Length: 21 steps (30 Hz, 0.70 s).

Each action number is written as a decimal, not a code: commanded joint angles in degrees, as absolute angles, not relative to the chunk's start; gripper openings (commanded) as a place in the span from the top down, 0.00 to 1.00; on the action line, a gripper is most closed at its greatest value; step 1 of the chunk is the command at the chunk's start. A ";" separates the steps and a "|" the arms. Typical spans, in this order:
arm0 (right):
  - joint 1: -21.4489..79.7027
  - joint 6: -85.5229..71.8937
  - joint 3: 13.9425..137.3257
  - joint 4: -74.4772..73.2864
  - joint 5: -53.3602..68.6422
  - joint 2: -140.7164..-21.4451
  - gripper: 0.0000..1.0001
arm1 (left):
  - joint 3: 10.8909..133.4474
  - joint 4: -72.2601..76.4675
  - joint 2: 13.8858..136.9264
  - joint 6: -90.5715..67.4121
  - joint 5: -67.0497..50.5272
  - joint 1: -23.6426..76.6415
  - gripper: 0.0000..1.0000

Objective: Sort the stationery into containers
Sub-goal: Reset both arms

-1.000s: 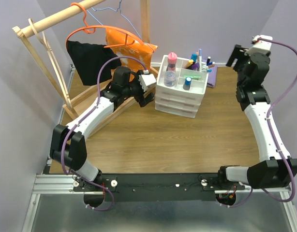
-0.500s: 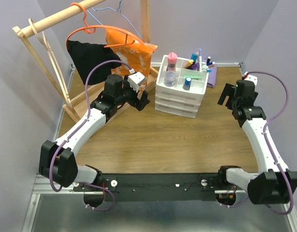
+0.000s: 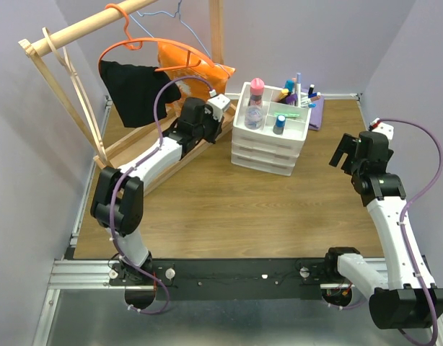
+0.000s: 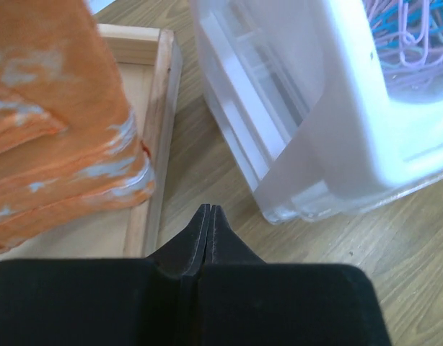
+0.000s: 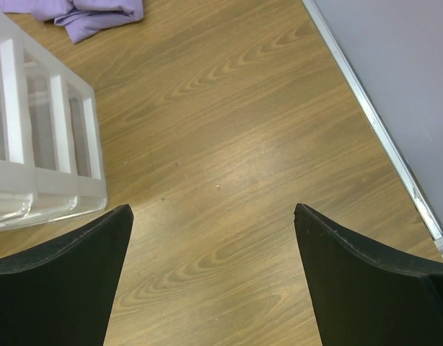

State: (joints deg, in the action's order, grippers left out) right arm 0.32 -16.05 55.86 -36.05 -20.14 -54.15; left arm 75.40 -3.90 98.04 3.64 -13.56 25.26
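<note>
Room: lilac walls, a wooden table [image 3: 229,209], and a clothes rack [image 3: 70,32] with an orange bag [image 4: 55,122] at the far left.
Stationery: everything I can spot, namely the pink-capped bottle [image 3: 256,90], blue-capped bottle [image 3: 279,124] and pens [image 3: 297,85], stands in the tray compartments [image 3: 295,130] atop the white organiser [image 3: 265,155].
Left gripper [image 4: 208,213]: clenched on nothing, well above the table between the bag and the organiser's side.
Right gripper [image 5: 213,213]: spread wide and empty, over bare wood beside the organiser, with the purple cloth [image 5: 99,14] beyond.
Step, my read: moving the shut left gripper in to push the organiser; sorting looks nearly finished.
Doing it well: I'd keep the left shut for the push, steer it clear of the bag, and push gently.
</note>
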 commanded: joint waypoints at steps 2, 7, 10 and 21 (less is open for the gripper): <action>0.26 -16.96 55.02 -37.53 -22.85 -53.35 0.00 | 80.42 -0.79 102.30 2.55 -11.95 28.91 1.00; 0.26 -17.31 54.05 -37.35 -22.41 -52.91 0.00 | 80.33 -0.26 102.92 2.20 -13.09 30.67 1.00; 0.26 -17.58 53.35 -37.27 -21.71 -52.74 0.00 | 79.19 -0.44 101.87 2.11 -14.59 31.37 1.00; 0.26 -18.28 51.33 -34.72 -19.51 -53.52 0.00 | 76.82 -0.26 99.32 1.67 -17.58 36.29 1.00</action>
State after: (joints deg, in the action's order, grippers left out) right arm 0.32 -17.06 52.27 -36.29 -20.62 -53.60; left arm 77.30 -1.85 101.58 2.94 -13.30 33.04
